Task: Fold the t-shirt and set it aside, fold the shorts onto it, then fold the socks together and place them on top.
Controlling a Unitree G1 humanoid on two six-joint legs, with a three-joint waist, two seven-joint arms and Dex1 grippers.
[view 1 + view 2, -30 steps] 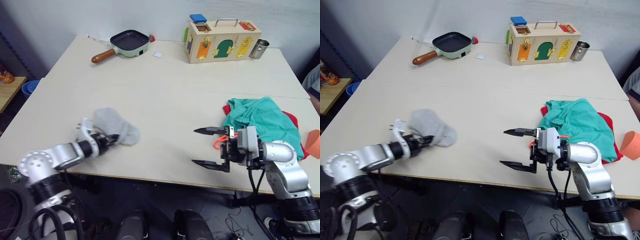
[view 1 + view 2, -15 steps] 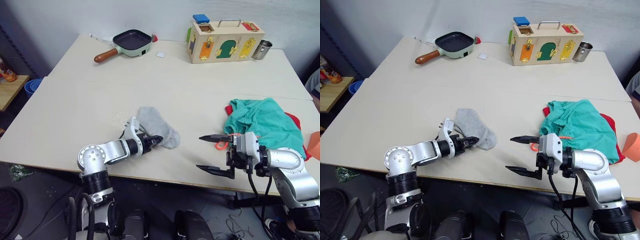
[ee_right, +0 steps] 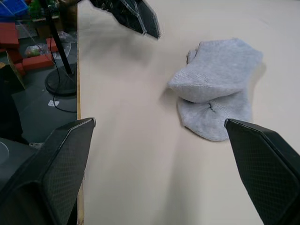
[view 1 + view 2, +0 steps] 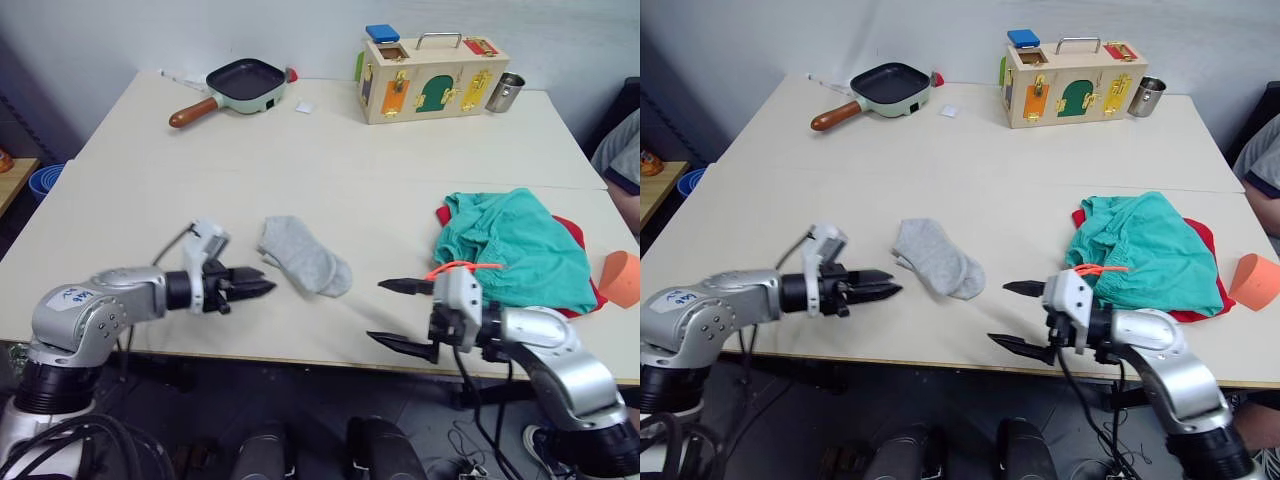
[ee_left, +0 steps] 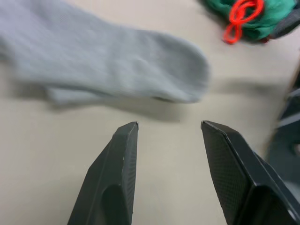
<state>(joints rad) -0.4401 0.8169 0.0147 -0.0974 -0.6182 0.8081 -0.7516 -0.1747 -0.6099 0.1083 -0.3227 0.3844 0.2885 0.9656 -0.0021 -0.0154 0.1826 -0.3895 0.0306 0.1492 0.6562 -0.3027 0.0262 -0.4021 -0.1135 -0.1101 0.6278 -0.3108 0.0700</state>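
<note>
The light grey socks (image 4: 305, 265) lie stacked together on the table near its front edge. My left gripper (image 4: 255, 288) hovers just left of them, open, with nothing between its fingers (image 5: 123, 154). My right gripper (image 4: 378, 312) stands wide open to the right of the socks, also empty, and the socks (image 3: 220, 89) show ahead of it. Behind that gripper the teal shorts (image 4: 510, 245) lie bunched on the red t-shirt (image 4: 588, 290), mostly covering it. The shorts' orange drawstring (image 4: 455, 268) trails toward the right gripper.
At the table's far side sit a frying pan (image 4: 245, 80), a wooden latch box (image 4: 432, 65) and a metal cup (image 4: 505, 92). An orange object (image 4: 622, 278) and a seated person (image 4: 620, 155) are at the right edge.
My left gripper pulled the socks toward the table's middle, then let go and drew back to the left. The right gripper stayed open; the camera view shifted.
</note>
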